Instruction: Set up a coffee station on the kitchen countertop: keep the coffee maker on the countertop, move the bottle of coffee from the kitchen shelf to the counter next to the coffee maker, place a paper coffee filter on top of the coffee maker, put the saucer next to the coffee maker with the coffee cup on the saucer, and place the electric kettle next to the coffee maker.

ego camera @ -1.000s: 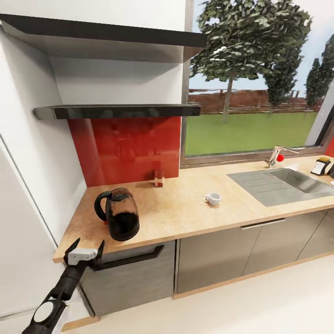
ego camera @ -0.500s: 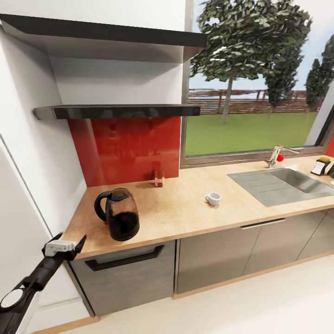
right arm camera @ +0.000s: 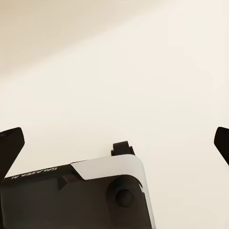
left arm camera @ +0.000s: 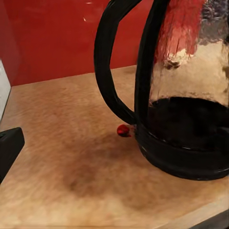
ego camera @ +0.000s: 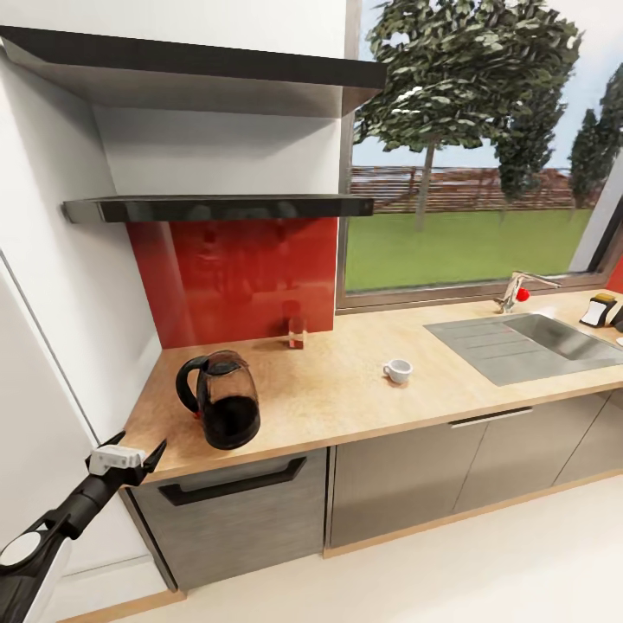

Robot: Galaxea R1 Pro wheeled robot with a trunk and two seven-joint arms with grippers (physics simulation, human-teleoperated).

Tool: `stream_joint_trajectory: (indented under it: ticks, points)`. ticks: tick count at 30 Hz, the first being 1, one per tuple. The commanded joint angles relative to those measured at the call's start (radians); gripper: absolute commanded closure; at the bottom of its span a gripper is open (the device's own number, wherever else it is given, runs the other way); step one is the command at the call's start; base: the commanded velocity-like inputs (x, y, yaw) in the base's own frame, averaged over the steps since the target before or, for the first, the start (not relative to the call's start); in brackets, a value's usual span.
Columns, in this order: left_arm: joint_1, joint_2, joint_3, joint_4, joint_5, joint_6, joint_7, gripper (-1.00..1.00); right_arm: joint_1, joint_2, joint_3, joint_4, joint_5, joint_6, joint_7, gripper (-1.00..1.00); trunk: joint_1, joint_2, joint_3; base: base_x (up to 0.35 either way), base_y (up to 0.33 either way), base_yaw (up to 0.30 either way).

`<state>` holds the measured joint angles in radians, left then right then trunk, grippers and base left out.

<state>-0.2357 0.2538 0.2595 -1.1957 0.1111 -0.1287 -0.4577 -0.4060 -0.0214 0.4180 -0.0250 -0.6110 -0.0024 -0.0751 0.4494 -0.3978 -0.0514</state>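
The electric kettle (ego camera: 221, 401), a dark smoky jug with a black handle, stands on the left end of the kitchen countertop (ego camera: 346, 394). My left gripper (ego camera: 136, 445) is open and empty at the counter's left front corner, level with the edge and short of the kettle. The left wrist view looks at the kettle's handle (left arm camera: 109, 62) and base (left arm camera: 186, 160) from close by, with one fingertip (left arm camera: 8, 149) at the side. The white coffee cup (ego camera: 398, 370) sits mid-counter. The bottle of coffee (ego camera: 600, 308) stands at the far right. My right gripper (right arm camera: 114, 143) is open over pale floor.
A grey inset sink (ego camera: 528, 344) with a tap (ego camera: 517, 291) lies right of the cup. A small clear jar (ego camera: 297, 331) stands against the red backsplash (ego camera: 234, 277). Two dark shelves (ego camera: 216, 208) hang above the kettle. A white wall panel (ego camera: 52, 415) borders the left arm.
My left gripper moved left from the cabinet front below the kettle to the counter's left corner, then edged slightly up and right. It stayed open. The kettle and cup have not moved.
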Motion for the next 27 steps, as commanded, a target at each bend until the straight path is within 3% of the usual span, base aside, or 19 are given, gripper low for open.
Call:
stream_joint_trajectory:
  ticks: [1, 12, 17, 27]
  points:
    - [-0.001, -0.001, 0.001, 0.001, 0.009, 0.001, -0.006, -1.0, 0.0, 0.0, 0.008, -0.001, -0.009, 0.0, -0.003, -1.0, 0.001, -0.002, -0.002, 0.0, 0.0, 0.0]
    - [-0.006, -0.002, 0.004, -0.002, 0.009, 0.002, -0.001, -1.0, 0.0, 0.0, 0.008, -0.001, -0.009, 0.001, -0.004, -1.0, 0.001, -0.002, -0.002, 0.09, 0.0, 0.0]
    - [-0.008, -0.003, -0.006, -0.01, 0.011, 0.001, 0.098, -1.0, 0.0, 0.0, 0.008, -0.001, -0.009, 0.001, -0.004, -1.0, 0.001, -0.002, -0.002, 0.004, 0.0, 0.0]
    - [-0.01, -0.006, -0.01, -0.012, 0.012, 0.003, 0.113, -1.0, 0.0, -0.001, 0.008, -0.001, -0.009, 0.0, -0.004, -1.0, 0.001, -0.002, -0.002, 0.0, 0.0, 0.0]
